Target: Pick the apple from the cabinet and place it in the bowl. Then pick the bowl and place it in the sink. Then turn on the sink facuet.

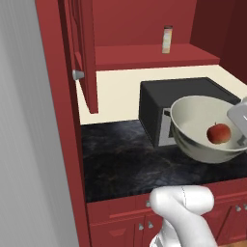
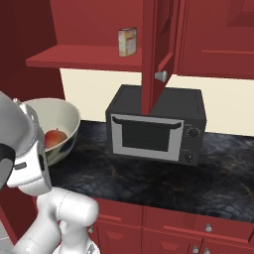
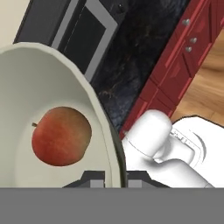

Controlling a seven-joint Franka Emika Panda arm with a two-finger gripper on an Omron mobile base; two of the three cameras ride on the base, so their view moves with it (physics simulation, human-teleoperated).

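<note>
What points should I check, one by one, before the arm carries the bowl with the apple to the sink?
1. Apple lies inside the bowl: ok.
2. Gripper is shut on the bowl's rim, one finger on each side of the wall, as the hand view shows: ok.
3. Bowl is lifted off the dark counter: ok, it hangs tilted in front of the microwave.
4. Bowl is level enough to keep the apple in: cannot tell; it leans in both base views.
5. Open cabinet door is out of the way: cannot tell.
6. Sink position and free path: cannot tell.
</note>
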